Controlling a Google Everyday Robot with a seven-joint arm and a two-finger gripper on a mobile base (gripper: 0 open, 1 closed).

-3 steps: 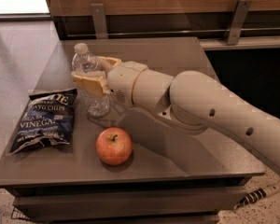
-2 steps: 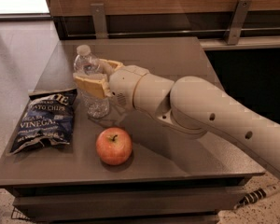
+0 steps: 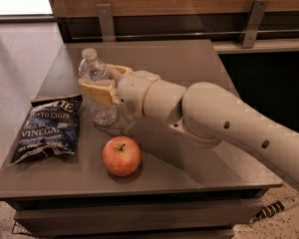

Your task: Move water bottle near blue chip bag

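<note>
The water bottle [image 3: 100, 101] is clear and ribbed with a white cap. It stands upright on the grey table [image 3: 189, 59], at its left middle. My gripper [image 3: 96, 78] reaches in from the right, one tan finger [image 3: 97, 90] in front of the bottle and the other behind, shut on its upper body. The blue chip bag [image 3: 47, 128] lies flat just left of the bottle, a small gap between them.
A red apple [image 3: 121, 156] sits in front of the bottle, near the table's front edge. My large beige arm [image 3: 214, 118] crosses the right half of the table. A wooden wall with metal brackets [image 3: 105, 21] runs behind the table.
</note>
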